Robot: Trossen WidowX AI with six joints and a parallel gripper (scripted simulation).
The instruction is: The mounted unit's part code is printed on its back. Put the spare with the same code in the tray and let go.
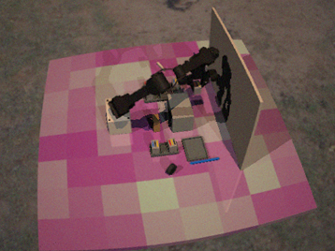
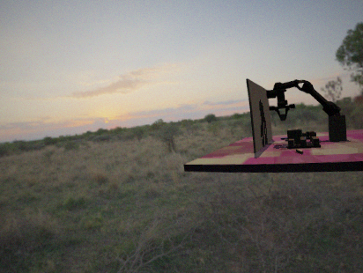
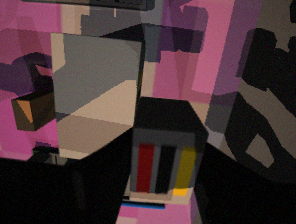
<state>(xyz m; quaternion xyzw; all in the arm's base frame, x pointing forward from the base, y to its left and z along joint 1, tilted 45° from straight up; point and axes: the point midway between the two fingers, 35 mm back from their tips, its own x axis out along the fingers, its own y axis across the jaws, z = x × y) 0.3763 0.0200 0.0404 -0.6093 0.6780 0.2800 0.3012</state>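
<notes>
The checkered pink mat [image 1: 83, 196] carries everything, and a tall tan backboard [image 1: 232, 105] stands on edge along its far right side, with the arm's shadow cast on it. The arm [image 1: 157, 84] stretches from its base near the mat's middle toward that board, raised well above the mat in the exterior view.

Below the arm sits the grey mounted unit [image 1: 181, 113], a blocky box. In front of it lies the dark square tray [image 1: 193, 148], with a blue strip [image 1: 204, 161] just beside its near edge. To the tray's left, two striped blocks [image 1: 164, 148] sit in a rack, and a small black block [image 1: 171, 169] lies apart, nearer the viewer.

The gripper [image 3: 165, 200] is closed partway on a spare [image 3: 165, 160], a small dark cube whose face shows red, black and yellow stripes; it is held aloft, off the mat.

The relation that matters: the tray lies back toward the near side from the gripper, beyond the mounted unit, so the carry probably has to pass over or around that box before descending. The tray's exact bearing is not visible from the wrist view.
</notes>
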